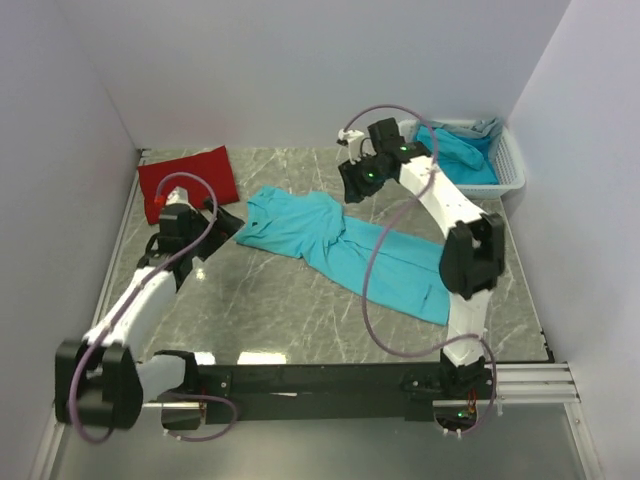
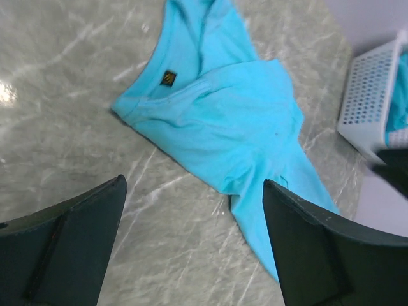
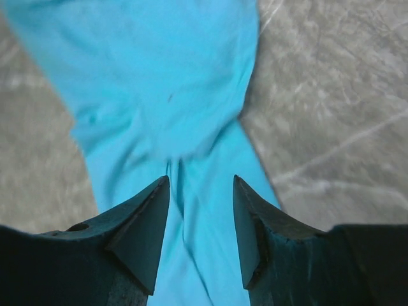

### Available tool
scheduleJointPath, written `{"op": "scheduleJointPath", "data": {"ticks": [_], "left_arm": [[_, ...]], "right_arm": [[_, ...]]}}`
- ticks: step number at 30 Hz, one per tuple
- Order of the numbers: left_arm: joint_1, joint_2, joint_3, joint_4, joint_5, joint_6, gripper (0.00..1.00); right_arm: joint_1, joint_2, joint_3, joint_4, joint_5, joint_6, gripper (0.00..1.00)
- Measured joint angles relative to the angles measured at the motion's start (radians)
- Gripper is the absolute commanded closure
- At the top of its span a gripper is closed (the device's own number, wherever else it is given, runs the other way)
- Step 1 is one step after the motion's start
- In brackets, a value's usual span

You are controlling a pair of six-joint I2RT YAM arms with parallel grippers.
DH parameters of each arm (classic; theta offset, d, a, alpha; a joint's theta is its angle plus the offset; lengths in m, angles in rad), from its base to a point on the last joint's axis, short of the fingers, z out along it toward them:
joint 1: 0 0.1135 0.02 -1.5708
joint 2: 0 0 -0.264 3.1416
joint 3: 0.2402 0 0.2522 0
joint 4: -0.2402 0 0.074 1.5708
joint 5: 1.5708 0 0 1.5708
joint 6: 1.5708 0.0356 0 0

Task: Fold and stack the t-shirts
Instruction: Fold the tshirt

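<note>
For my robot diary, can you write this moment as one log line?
left gripper: open, empty | right gripper: open, above turquoise t-shirt | turquoise t-shirt: lying unfolded | red t-shirt: folded

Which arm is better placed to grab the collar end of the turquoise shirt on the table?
Left. The left gripper, open, sits beside the collar; the right gripper hangs over the middle of the shirt.

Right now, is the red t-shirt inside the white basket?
No, the red t-shirt lies folded at far left; the basket holds turquoise cloth.
</note>
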Motion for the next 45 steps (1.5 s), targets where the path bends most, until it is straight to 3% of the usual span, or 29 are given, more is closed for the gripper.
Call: {"op": "scheduleJointPath", "data": {"ticks": [3, 7, 12, 18, 21, 23, 26, 28, 38, 45], "left_arm": [[0.000, 0.146, 0.009, 0.053, 0.021, -0.089, 0.14], [0.000, 0.344, 0.051, 0.069, 0.048, -0.166, 0.24], [0.000, 0.500, 0.109, 0.097, 0.053, -0.212, 0.26], [0.000, 0.585, 0.166, 0.110, 0.039, -0.236, 0.37], [0.000, 0.636, 0.212, 0.107, 0.035, -0.235, 0.55], [0.000, 0.669, 0.237, 0.106, 0.034, -0.232, 0.73], [0.000, 0.686, 0.242, 0.092, 0.025, -0.219, 0.90], [0.000, 0.686, 0.248, 0.069, 0.005, -0.205, 0.96], [0.031, 0.669, 0.319, -0.018, -0.083, -0.138, 0.99], [0.044, 0.666, 0.338, -0.060, -0.085, -0.113, 0.99]], "right_arm": [[-0.002, -0.159, -0.134, -0.006, -0.034, -0.096, 0.46], [-0.001, -0.405, -0.446, 0.010, -0.016, -0.207, 0.46], [0.000, -0.596, -0.771, 0.017, 0.042, -0.268, 0.46], [0.000, -0.732, -0.941, 0.003, 0.078, -0.298, 0.45], [0.000, -0.772, -0.969, 0.000, 0.079, -0.329, 0.46], [0.000, -0.792, -0.982, -0.004, 0.083, -0.352, 0.46], [0.000, -0.819, -1.011, 0.002, 0.112, -0.393, 0.45], [0.000, -0.828, -1.039, 0.008, 0.148, -0.420, 0.45], [0.017, -0.829, -1.174, 0.014, 0.302, -0.528, 0.45], [0.135, -0.822, -1.212, 0.002, 0.346, -0.547, 0.48]]}}
